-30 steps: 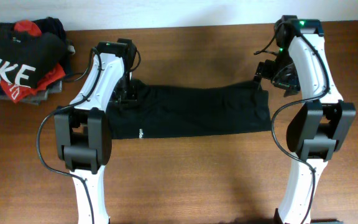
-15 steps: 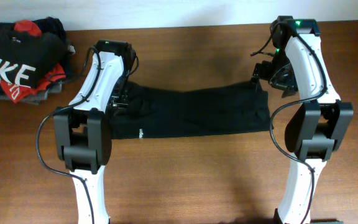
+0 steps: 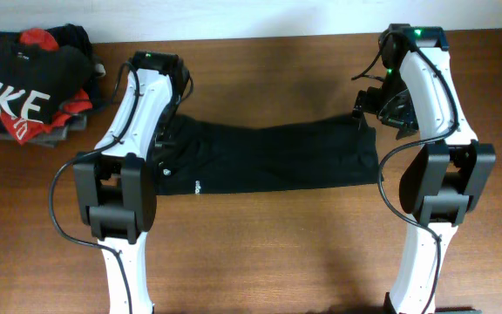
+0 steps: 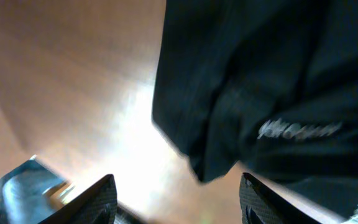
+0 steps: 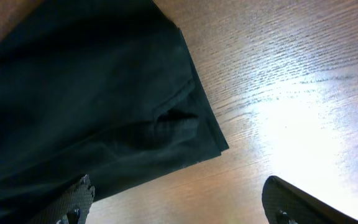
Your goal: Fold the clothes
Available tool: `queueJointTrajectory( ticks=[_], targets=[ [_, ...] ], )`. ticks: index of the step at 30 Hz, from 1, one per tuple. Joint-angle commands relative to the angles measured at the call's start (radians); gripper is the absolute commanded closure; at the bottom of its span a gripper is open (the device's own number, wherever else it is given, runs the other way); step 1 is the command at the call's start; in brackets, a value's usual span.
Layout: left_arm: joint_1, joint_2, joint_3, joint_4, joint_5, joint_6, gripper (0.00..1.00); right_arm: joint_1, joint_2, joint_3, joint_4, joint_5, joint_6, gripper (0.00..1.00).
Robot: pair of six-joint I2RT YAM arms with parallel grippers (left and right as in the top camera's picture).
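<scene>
overhead, both jaws stand open; i'd grip the black t-shirt [image 3: 277, 157] corners evenly, frame-left end seemingly bunched.

**Three Views, One Shirt**

Overhead: fixed above, looking straight down from afar on the whole table [image 3: 260, 253], with the black T-shirt [image 3: 277, 157] partly hidden by the left arm. Left wrist: pressed close, blurred, looking down past the left gripper [image 4: 178, 186] at the shirt's left end. Right wrist: close, sharper, looking past the right gripper [image 5: 178, 186] at the shirt's right corner — overlapping the overhead there.
</scene>
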Motion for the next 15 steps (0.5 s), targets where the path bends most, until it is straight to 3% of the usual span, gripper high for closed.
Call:
queueJointTrajectory(
  ticks=[1,3,7,15],
  targets=[
    [-0.017,-0.023,0.047,0.117,0.184,0.126,0.37,0.004,-0.031,0.013,0.016,0.018,0.008,0.09],
    [-0.03,-0.019,0.043,0.182,0.296,0.235,0.36,0.004,-0.031,0.012,0.021,0.016,0.008,0.06],
    [-0.057,-0.017,0.022,0.252,0.322,0.32,0.36,0.004,-0.031,-0.002,0.031,0.016,0.007,0.06],
    [-0.086,-0.015,0.018,0.253,0.321,0.322,0.4,0.004,-0.031,-0.031,0.056,0.016,0.008,0.05]
  ],
)
